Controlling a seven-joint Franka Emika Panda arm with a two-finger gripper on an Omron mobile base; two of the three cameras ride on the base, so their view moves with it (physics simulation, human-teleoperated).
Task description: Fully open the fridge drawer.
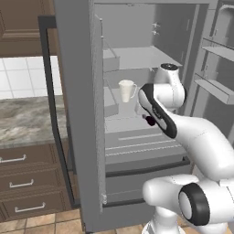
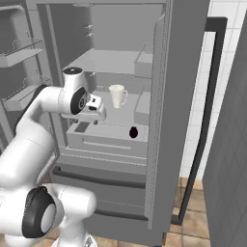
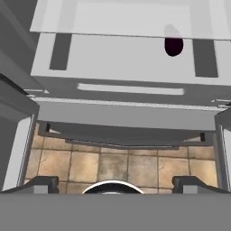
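Observation:
The fridge drawer (image 2: pixel 107 140) is a light-grey box across the bottom of the open fridge, standing partly out from under the shelf. Its pale handle strip (image 3: pixel 131 89) runs along the front face. A small dark purple item (image 3: pixel 173 45) lies inside the drawer (image 3: pixel 135 58) toward its right side. My gripper (image 2: pixel 94 119) hangs just in front of the drawer's left part, pointing down. In the hand view my gripper (image 3: pixel 118 182) is open, fingertips (image 3: pixel 43 182) far apart with nothing between them and clear of the handle strip.
A white cup (image 2: pixel 116 95) stands on the shelf above the drawer. The darker freezer panel (image 2: pixel 96 193) with its dark bar handle sits below. Both fridge doors (image 1: pixel 77 114) stand open at the sides. Brown cabinet drawers (image 1: pixel 23 183) are at the left, above the tiled floor (image 3: pixel 113 164).

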